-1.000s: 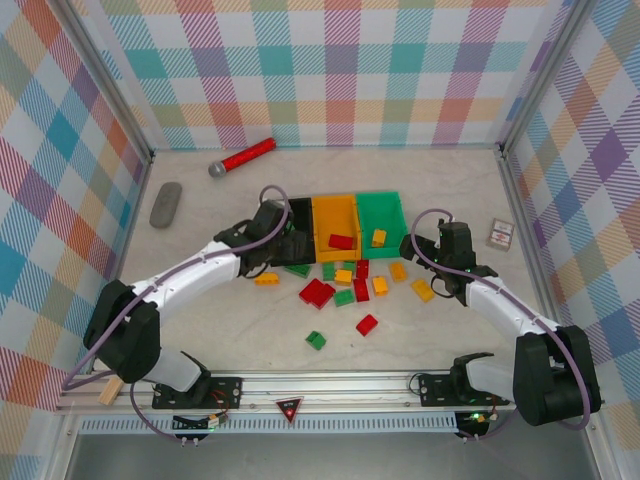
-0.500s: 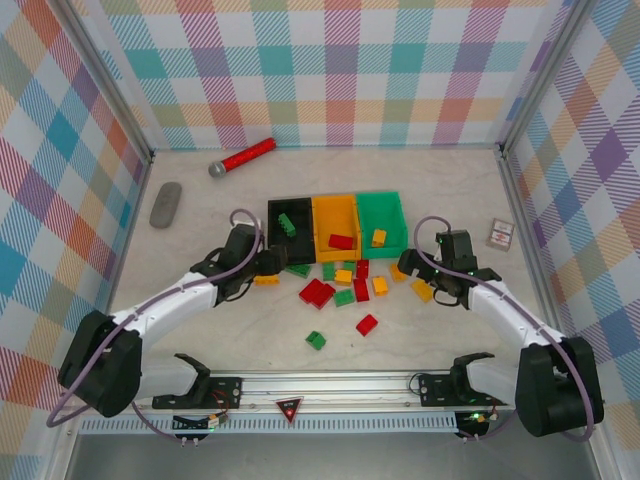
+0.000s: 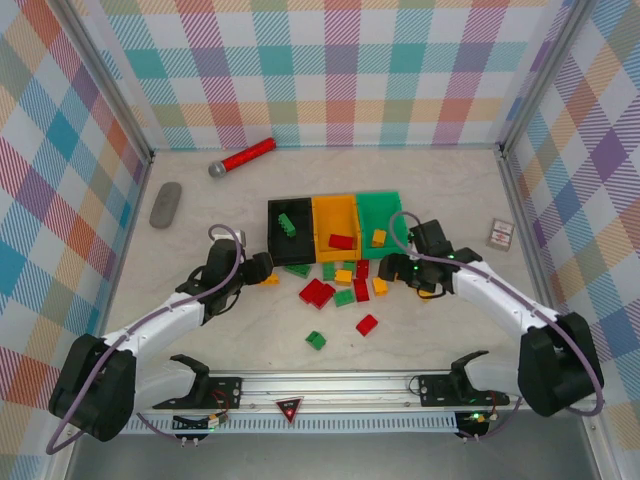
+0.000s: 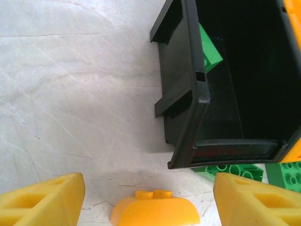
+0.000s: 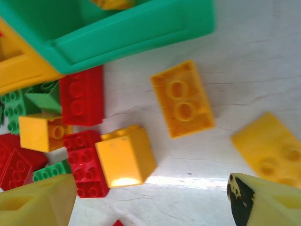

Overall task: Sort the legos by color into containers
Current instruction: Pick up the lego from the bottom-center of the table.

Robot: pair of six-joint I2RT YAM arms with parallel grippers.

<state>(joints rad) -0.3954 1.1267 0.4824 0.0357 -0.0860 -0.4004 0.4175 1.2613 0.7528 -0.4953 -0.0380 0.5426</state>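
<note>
The containers stand in a row: black bin (image 3: 272,240), orange bin (image 3: 322,222), green bin (image 3: 396,218). A green lego (image 3: 287,224) lies in the black one, a red lego (image 3: 342,241) in the orange one and an orange lego (image 3: 379,237) in the green one. Loose legos lie in front, among them a red pair (image 3: 317,292). My left gripper (image 3: 258,268) is open just before the black bin (image 4: 197,94), with a curved orange lego (image 4: 155,212) between its fingers. My right gripper (image 3: 393,270) is open over an orange block (image 5: 126,157), next to a flat orange brick (image 5: 182,99).
A red-handled microphone (image 3: 243,157) and a grey remote (image 3: 166,204) lie at the back left. A small card (image 3: 500,234) sits at the right. Checked walls close in the table on three sides. A red lego (image 3: 367,324) and a green lego (image 3: 316,340) lie nearer the front.
My left gripper has drawn back from over the black bin, leaving a green lego inside, and now hangs over the curved orange lego. My right gripper has moved left toward the pile.
</note>
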